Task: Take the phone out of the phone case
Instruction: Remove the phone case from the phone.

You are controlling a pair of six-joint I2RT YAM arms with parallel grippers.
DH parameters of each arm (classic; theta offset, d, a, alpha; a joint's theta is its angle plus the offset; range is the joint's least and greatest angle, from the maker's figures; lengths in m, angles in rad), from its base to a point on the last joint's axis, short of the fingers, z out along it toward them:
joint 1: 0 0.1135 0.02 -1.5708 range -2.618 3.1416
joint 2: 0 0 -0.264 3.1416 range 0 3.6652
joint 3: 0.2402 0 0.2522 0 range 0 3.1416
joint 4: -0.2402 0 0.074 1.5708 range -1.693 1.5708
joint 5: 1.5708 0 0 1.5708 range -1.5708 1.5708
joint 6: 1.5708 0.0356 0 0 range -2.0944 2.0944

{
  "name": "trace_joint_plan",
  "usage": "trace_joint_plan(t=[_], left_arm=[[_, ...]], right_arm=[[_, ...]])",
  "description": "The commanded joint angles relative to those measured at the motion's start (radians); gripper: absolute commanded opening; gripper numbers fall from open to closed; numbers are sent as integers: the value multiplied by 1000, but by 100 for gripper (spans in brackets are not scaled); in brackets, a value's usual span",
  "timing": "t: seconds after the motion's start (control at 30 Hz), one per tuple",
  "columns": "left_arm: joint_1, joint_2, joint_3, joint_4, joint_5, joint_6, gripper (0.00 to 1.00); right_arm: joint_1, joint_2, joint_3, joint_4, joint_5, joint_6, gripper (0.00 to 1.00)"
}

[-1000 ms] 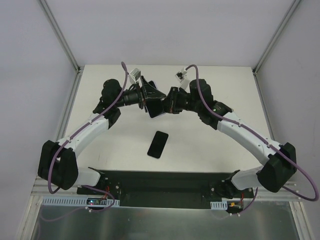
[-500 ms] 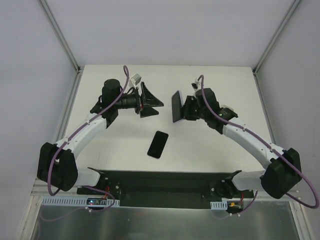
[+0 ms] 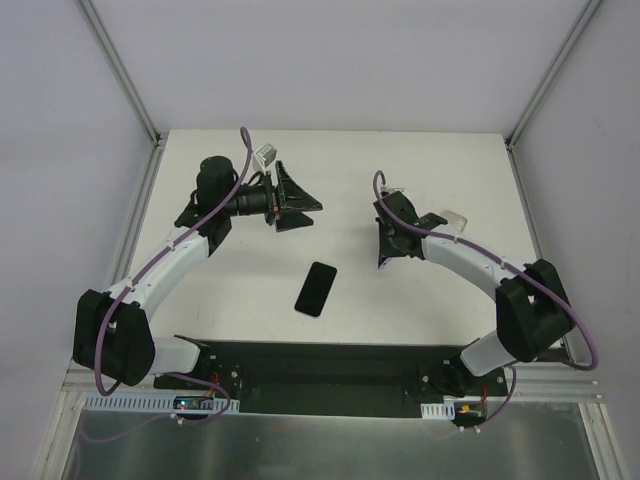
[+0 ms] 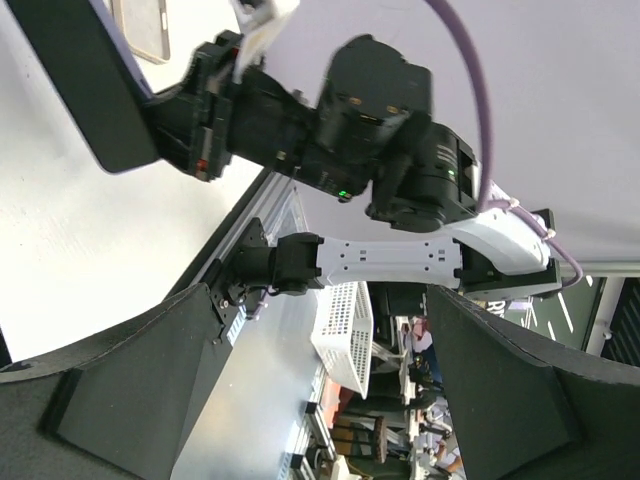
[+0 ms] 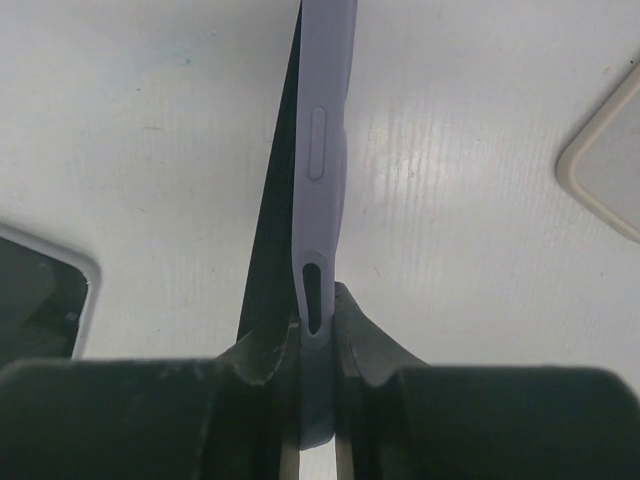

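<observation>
The black phone (image 3: 316, 288) lies flat on the table, out of its case; its corner shows in the right wrist view (image 5: 35, 300). My right gripper (image 3: 386, 243) is shut on the lavender phone case (image 5: 320, 170), holding it edge-on and upright just above the table, right of the phone. The fingers (image 5: 370, 350) pinch the case's lower end beside its slot. My left gripper (image 3: 292, 200) is open and empty, raised at the back left, pointing at the right arm. In the left wrist view the case (image 4: 90, 90) shows dark in the right gripper.
A beige rounded case-like object (image 3: 452, 216) lies on the table just right of the right gripper, also in the right wrist view (image 5: 610, 160). White walls and metal posts bound the table at the back and sides.
Both grippers held the case together at the back centre. The left gripper let go, opened and drew back left. The right gripper carried the case right and down, turning it edge-on.
</observation>
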Motion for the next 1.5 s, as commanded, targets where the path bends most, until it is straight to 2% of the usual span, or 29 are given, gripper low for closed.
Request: trace_joint_plan(t=[0.0,0.4,0.6,0.7,0.8,0.9,0.93,0.97,1.1,1.3,1.47], left_arm=[[4,-23,13,35,28,21,87],[4,-8,15,15,28,36,87],[4,0,-2,12,26,44,87],[4,7,-17,12,23,47,87],[4,18,-22,12,22,51,87],[4,32,-22,12,20,59,87],[2,40,-22,12,20,64,87],[1,46,-25,12,17,68,87],[-30,105,-33,10,-6,90,86],[-104,285,24,3,-43,110,84],[-120,380,53,6,-72,110,82]], right_arm=[[4,66,15,87,40,-67,1],[-5,255,-50,189,10,-65,3],[-45,325,-79,230,-24,-48,19],[-56,337,-77,233,-21,-58,33],[-57,357,-47,207,-7,-74,36],[-57,364,-33,200,-19,-87,27],[-57,362,-33,201,-27,-87,13],[-57,362,-31,204,-38,-88,3],[-57,348,-40,244,-154,-87,1],[-57,374,-17,258,-344,-74,1],[-51,391,-4,227,-386,-50,1]])
